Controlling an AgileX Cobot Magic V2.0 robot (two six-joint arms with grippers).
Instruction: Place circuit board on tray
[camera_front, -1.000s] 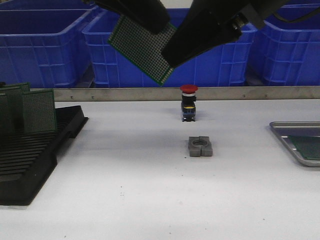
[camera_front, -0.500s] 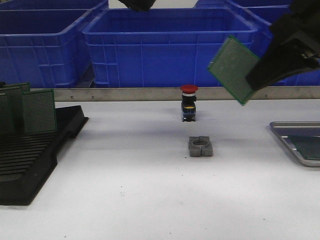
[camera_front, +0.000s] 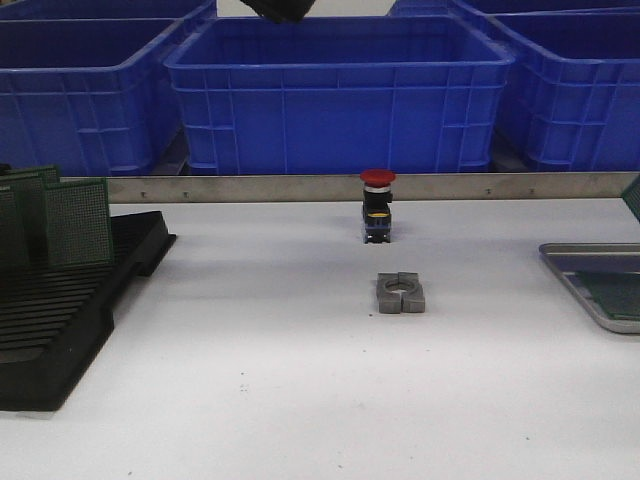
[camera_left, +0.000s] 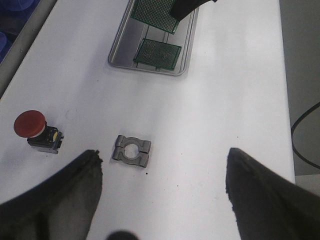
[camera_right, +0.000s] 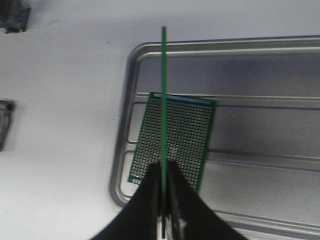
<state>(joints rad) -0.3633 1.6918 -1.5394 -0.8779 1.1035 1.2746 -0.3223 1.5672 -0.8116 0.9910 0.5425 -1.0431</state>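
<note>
My right gripper (camera_right: 163, 172) is shut on a green circuit board (camera_right: 163, 100), seen edge-on and held above the near-left end of the grey metal tray (camera_right: 122, 165). Another green board (camera_right: 187, 135) lies flat on the tray's ribbed floor. In the front view only a corner of the held board (camera_front: 634, 197) shows at the right edge, above the tray (camera_front: 590, 285). The left wrist view shows the held board (camera_left: 155, 12) over the tray (camera_left: 120, 55) and the lying board (camera_left: 157, 53). My left gripper (camera_left: 162, 170) is open and empty, high above the table's middle.
A grey clamp block (camera_front: 401, 293) and a red push button (camera_front: 378, 205) stand mid-table. A black slotted rack (camera_front: 60, 310) with upright green boards (camera_front: 78, 222) is at the left. Blue bins (camera_front: 330, 95) line the back behind a metal rail.
My right gripper has carried the board from above the table's middle to the right, out of the front view and over the tray. The left arm has pulled up to the top edge of the front view.
</note>
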